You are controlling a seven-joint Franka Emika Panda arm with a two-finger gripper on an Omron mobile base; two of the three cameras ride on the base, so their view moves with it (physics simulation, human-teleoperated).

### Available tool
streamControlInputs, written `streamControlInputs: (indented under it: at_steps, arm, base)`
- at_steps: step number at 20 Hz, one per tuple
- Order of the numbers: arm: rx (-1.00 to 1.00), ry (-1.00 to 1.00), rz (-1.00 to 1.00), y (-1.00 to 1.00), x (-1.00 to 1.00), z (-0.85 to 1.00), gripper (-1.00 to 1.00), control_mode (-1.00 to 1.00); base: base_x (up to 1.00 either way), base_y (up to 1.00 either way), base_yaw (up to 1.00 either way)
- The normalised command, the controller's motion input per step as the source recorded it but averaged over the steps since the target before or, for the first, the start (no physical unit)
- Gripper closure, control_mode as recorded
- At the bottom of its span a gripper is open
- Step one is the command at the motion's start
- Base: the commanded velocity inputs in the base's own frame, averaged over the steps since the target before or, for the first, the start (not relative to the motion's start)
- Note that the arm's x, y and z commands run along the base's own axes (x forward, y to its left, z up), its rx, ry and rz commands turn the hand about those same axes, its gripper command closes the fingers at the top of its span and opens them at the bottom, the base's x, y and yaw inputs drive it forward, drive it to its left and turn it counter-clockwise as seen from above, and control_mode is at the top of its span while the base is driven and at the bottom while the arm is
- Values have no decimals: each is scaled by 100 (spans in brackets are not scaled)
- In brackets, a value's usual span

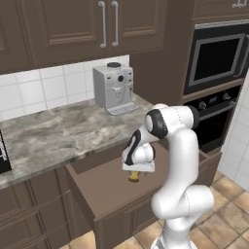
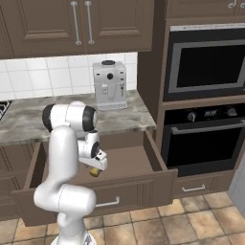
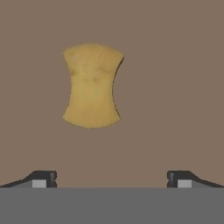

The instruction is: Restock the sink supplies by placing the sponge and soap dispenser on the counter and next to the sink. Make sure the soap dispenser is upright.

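Two built-in ovens are sitting stacked in the tall unit at the right: an upper oven (image 2: 205, 64) and a lower oven (image 2: 203, 143) with knobs above its door. One counter (image 1: 53, 133) of grey-brown marbled stone is running along the tiled wall, and under its front edge one drawer (image 2: 124, 162) is standing pulled fully out, its brown floor showing. Two upper cabinet doors (image 1: 92, 26) with long metal handles are hanging above the counter. One grey coffee machine (image 1: 115, 88) is standing at the back right corner of the counter, against the tiles. One white arm is bending over the open drawer, and its gripper (image 1: 134, 171) is pointing down into it, hovering above the drawer floor near the middle. One mustard-yellow sponge (image 3: 92, 85) is lying flat on the drawer floor, directly beneath the hand, apart from the drawer walls; a sliver of it is peeking out under the hand in both base views. The jaws are standing spread wide, holding nothing, and in the hand view the two fingertips (image 3: 43, 178) are sitting well apart, short of the sponge and touching nothing.
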Motion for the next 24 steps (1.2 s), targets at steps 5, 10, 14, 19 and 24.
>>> streamControlInputs:
  at_steps: [5,10,14,19,24]
  arm:
    - [0,-3,-2,0,46,-30,-100,-100]
    - [0,0,0,2,32,-38,-100,-100]
    - [0,0,0,3,24,-34,-100,-100]
    - [0,0,0,0,9,-35,-100,-100]
    - [0,0,0,1,0,-34,100,-100]
  base:
    - [0,0,0]
    - [0,0,0]
    - [0,0,0]
    - [0,0,0]
    - [0,0,0]
